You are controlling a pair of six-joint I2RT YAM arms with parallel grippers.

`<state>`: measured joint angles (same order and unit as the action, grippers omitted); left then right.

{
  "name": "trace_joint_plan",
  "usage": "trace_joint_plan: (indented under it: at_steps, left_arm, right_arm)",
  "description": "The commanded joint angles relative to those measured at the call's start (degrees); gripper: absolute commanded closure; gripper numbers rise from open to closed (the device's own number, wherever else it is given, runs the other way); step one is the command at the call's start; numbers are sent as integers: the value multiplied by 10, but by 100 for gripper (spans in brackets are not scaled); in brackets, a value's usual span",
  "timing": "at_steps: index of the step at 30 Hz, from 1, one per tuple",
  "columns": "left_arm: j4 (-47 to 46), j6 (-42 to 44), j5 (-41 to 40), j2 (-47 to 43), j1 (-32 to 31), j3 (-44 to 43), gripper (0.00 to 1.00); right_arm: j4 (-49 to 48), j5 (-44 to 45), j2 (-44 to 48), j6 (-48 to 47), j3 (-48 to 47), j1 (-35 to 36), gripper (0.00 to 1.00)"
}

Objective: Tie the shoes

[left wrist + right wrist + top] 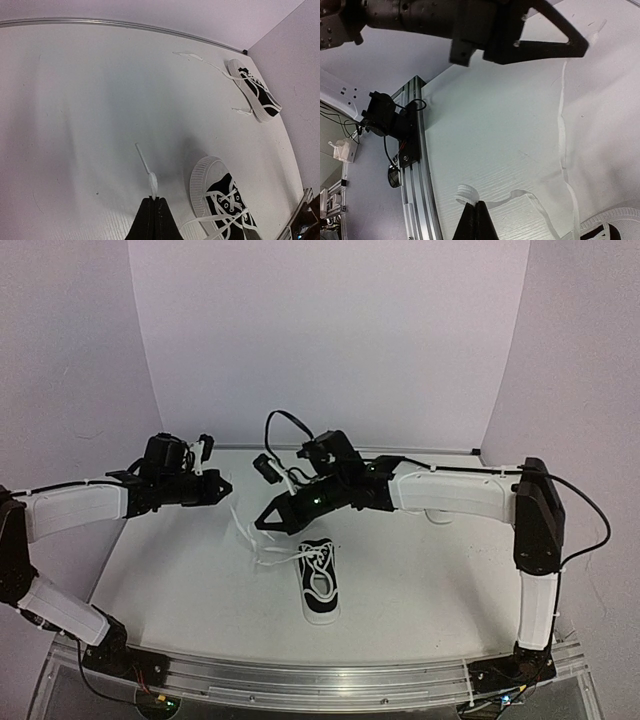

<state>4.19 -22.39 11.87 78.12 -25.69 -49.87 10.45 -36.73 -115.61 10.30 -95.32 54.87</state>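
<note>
One black sneaker (318,581) with a white sole lies mid-table, its laces loose; it also shows in the left wrist view (220,200), and its sole edge shows in the right wrist view (605,222). My left gripper (226,485) is shut on one white lace end (152,181), held above the table to the shoe's left. My right gripper (264,524) is shut on a bent part of the other lace (470,192), just left of the shoe. A lace strand (563,125) runs up toward the left gripper (540,40). The second sneaker (254,90) stands on its sole far off.
The table's aluminium front rail (320,672) runs along the near edge, and it shows close to my right gripper in the right wrist view (415,165). White walls close the back and sides. A back rail (125,24) edges the far side.
</note>
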Motion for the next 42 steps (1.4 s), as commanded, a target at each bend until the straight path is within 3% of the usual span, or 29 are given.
trace_joint_plan:
  at_steps: [1,4,9,14,18,20,23,25,27,33,36,39,42]
  left_arm:
    - [-8,-4,-1,-78,3,36,100]
    - [-13,-8,10,-138,3,83,100]
    - [-68,13,129,-237,-13,151,100]
    - [-22,49,93,-290,-100,148,100]
    - [16,39,58,-315,-112,143,100]
    - [43,39,39,-324,-112,140,100]
    - [64,31,17,-318,-112,138,100]
    - [77,27,3,-307,-112,139,100]
    - [79,26,-2,-290,-112,143,100]
    - [67,48,-8,-236,-112,132,100]
    - [58,88,-16,-202,-112,121,100]
    - [57,129,38,-144,-113,107,100]
    - [23,131,147,-113,-123,111,100]
  right_arm:
    - [-20,39,52,-7,-43,-45,100]
    - [-24,48,53,5,-58,-69,100]
    - [-26,2,-27,24,-99,-65,100]
    - [-29,-23,-115,38,-146,-38,100]
    - [-27,-37,-165,50,-177,-11,99]
    - [-27,-51,-177,55,-180,-5,86]
    - [-21,-49,-169,54,-165,-6,52]
    - [-17,-36,-149,44,-149,-8,41]
    - [-14,-29,-128,41,-132,-17,38]
    - [11,-16,-79,29,-96,-70,40]
    - [70,2,-74,-10,-103,-82,45]
    - [133,41,-80,-58,-121,-82,49]
    - [179,60,-94,-86,-137,-83,54]
